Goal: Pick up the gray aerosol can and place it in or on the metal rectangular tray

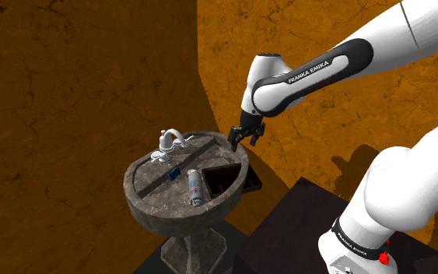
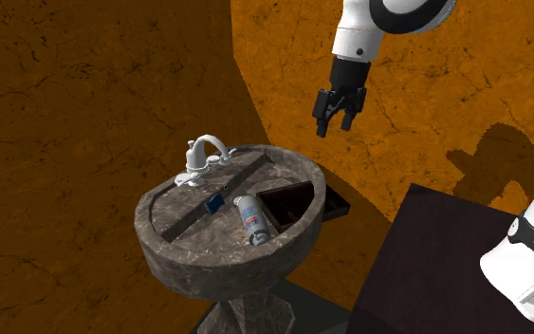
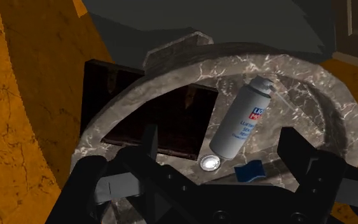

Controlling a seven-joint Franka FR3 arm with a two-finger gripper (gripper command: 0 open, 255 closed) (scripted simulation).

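Note:
The gray aerosol can (image 1: 196, 187) (image 2: 252, 220) (image 3: 242, 118) lies on its side in a round stone sink basin (image 1: 151, 204). Its white and blue label faces up. Right beside it a dark rectangular tray (image 1: 223, 177) (image 2: 293, 202) (image 3: 158, 118) rests tilted in the basin, with one end sticking out over the rim. My black gripper (image 1: 243, 142) (image 2: 336, 120) (image 3: 220, 137) hangs open above the basin's far rim, well clear of the can and the tray. Nothing is between its fingers (image 3: 149, 143).
A white faucet (image 1: 170, 142) (image 2: 203, 157) stands on the basin's back edge. A small blue object (image 1: 175, 173) (image 2: 213, 202) (image 3: 250, 170) lies near the drain (image 3: 210, 163). The basin sits on a stone pedestal (image 1: 190, 249). Orange cracked walls stand behind it, and my dark stand (image 1: 303, 226) is beside it.

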